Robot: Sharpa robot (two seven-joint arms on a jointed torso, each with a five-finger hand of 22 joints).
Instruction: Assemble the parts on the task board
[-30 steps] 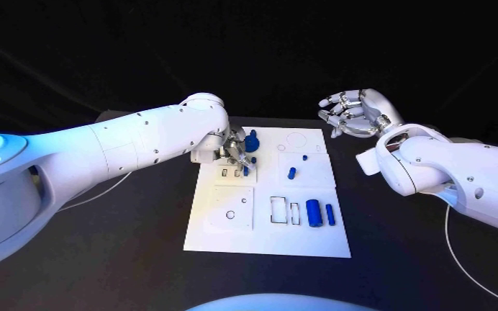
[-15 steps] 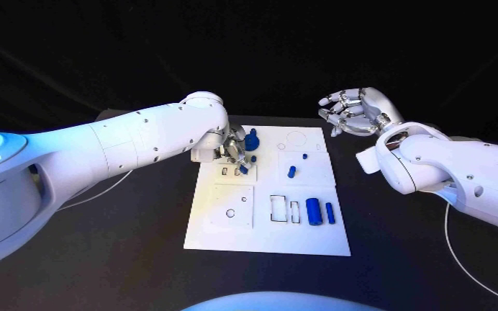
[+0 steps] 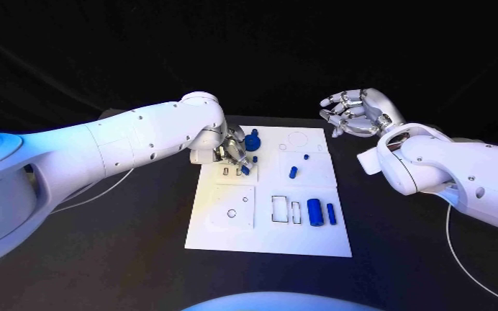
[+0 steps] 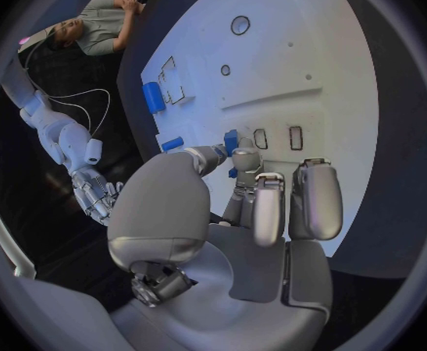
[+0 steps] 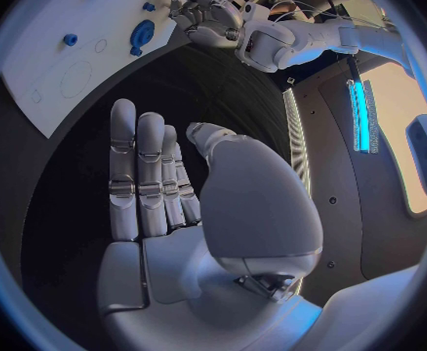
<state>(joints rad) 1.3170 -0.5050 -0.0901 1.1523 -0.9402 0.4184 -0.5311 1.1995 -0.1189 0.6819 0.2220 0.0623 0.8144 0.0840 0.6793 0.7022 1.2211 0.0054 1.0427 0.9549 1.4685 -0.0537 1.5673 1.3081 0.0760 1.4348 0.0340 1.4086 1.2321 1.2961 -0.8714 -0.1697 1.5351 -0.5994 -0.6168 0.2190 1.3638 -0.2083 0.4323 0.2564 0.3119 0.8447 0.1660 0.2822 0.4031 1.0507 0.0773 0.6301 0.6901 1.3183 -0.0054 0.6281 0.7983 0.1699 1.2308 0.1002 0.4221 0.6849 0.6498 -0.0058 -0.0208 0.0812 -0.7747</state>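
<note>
Pinching what looks like a small blue peg between thumb and fingertip, the left hand sits low over the board's far-left corner, the peg just beside two small slots that lie a little left of the fingertips, its long axis hard to judge. The right hand hovers off the board's far-right corner, fingers apart and holding nothing, well away from the loose parts at the near right
</note>
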